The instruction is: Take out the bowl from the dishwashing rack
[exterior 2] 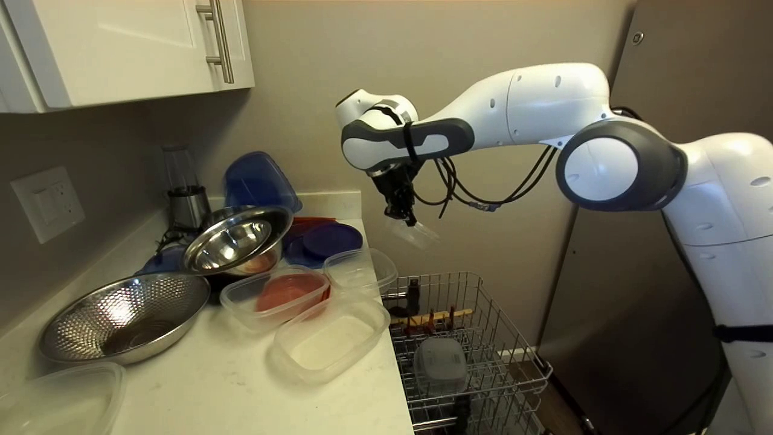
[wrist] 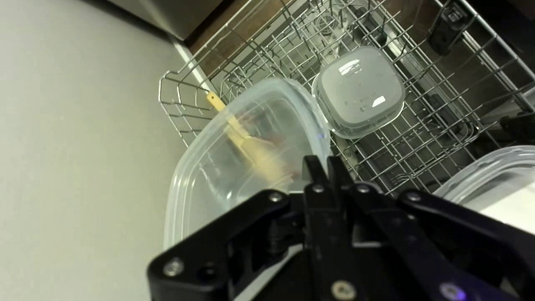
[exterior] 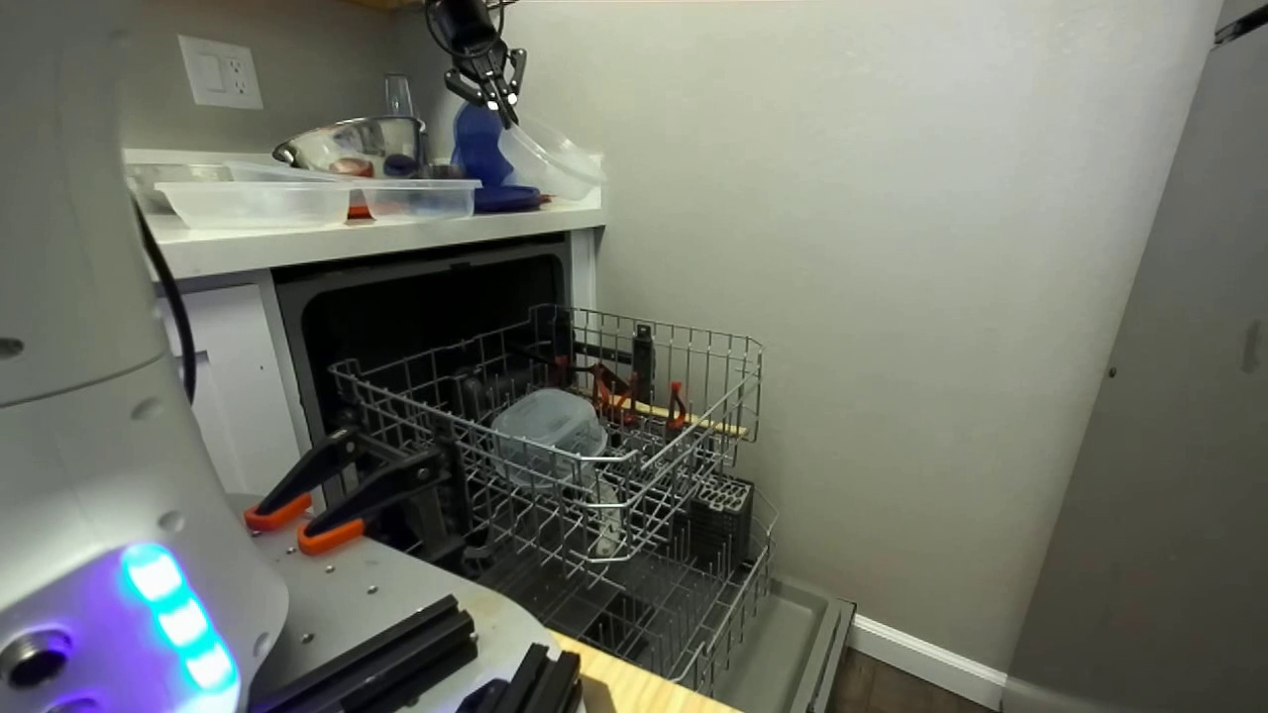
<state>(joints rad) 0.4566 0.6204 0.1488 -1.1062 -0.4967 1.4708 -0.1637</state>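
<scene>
My gripper [exterior: 508,111] is shut on the rim of a pale translucent bowl [exterior: 557,163]. In the wrist view the fingertips [wrist: 324,165] pinch one edge of the bowl [wrist: 288,121], which hangs tilted and shows the rack through it. In an exterior view the gripper [exterior 2: 412,221] holds the bowl [exterior 2: 416,234] in the air, above the rack and beside the counter's far end. The dishwashing rack [exterior: 693,330] is pulled out below; it also shows in an exterior view [exterior 2: 513,324] and the wrist view [wrist: 401,138].
Another translucent container [exterior 2: 441,362] lies upside down in the rack, near a yellow-handled utensil [exterior 2: 462,313]. The counter [exterior 2: 199,393] carries clear containers [exterior 2: 332,338], a colander [exterior 2: 130,314], metal bowls [exterior 2: 238,241] and blue lids [exterior 2: 332,240]. A cabinet [exterior 2: 133,48] hangs above; a wall is behind.
</scene>
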